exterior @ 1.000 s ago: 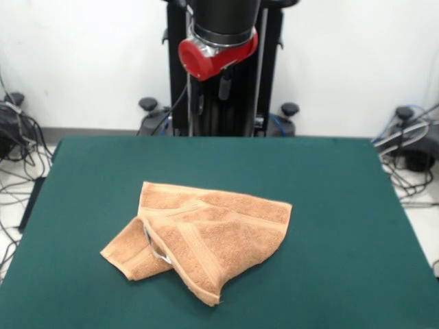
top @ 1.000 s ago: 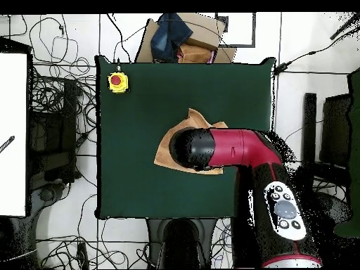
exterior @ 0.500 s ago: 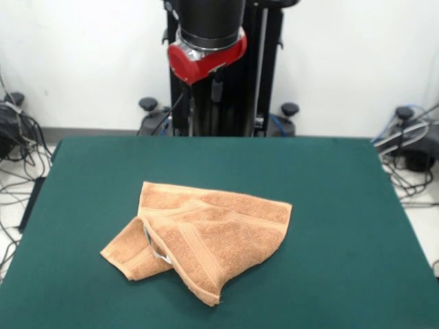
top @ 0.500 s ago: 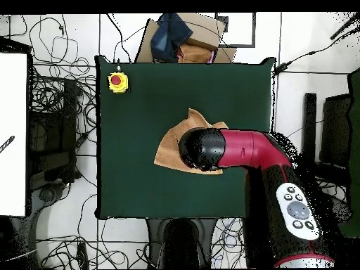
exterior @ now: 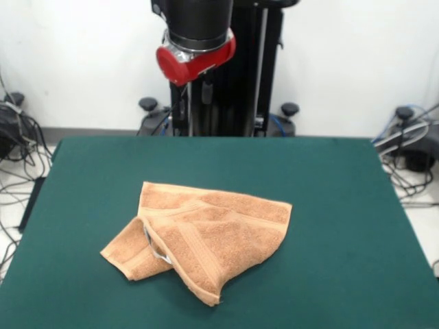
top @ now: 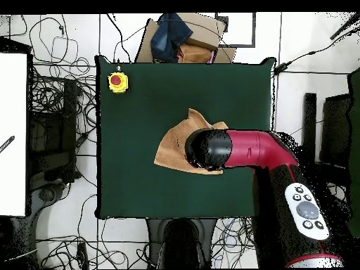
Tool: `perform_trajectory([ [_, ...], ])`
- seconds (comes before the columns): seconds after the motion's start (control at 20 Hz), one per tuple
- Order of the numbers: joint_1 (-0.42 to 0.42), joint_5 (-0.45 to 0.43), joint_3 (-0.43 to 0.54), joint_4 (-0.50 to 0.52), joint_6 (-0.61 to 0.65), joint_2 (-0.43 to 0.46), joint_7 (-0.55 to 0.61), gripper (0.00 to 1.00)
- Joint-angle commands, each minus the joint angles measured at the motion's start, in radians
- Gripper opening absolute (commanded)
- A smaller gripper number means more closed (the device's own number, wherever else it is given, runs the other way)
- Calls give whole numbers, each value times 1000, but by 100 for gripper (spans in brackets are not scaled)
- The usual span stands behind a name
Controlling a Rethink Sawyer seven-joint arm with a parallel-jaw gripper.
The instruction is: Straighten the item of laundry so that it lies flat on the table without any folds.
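One towel (exterior: 206, 229) lies near the middle of the bench (exterior: 329, 205), peach-orange and still folded. In the front view a thick flap is doubled over the main sheet, running from about ten o'clock of the cloth down to a point at six o'clock, with a woven band showing along it. A smaller corner sticks out at eight o'clock from beneath that flap, and a small white tag (exterior: 155, 248) peeks from the seam between the two. The upper edge, from eleven to two o'clock, looks single-layered and lies flat on the green felt. So the task is not done: I judge that the doubled flap has to be lifted and drawn back toward the open side before the cloth can lie flat, and the six o'clock point looks like the easiest place to pinch.

Overhead, the towel (top: 172, 144) sits a little toward three o'clock of the bench's centre, with the arm (top: 260, 151) hanging high above it and hiding its right part. A yellow box with a red button (top: 117, 81) stands at the bench's ten o'clock corner, well apart from the cloth.

The arm's red and black end (exterior: 195, 51) shows at twelve o'clock in the front view, well clear of the bench. The jaws can only be made out dimly, but they are open and hold nothing.
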Motion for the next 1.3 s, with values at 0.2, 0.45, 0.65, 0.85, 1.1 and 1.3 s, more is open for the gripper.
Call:
perform_trajectory([
  [0.2,-30,-127,140,107,54,47,-235,100],
  [0.45,-59,-162,190,118,60,49,-267,100],
  [0.65,-72,-180,220,109,80,57,-267,100],
  [0.85,-82,-208,236,74,94,84,-269,100],
  [1.1,-145,-227,267,54,115,109,-322,100],
  [1.3,-158,-244,284,67,93,118,-302,100],
])
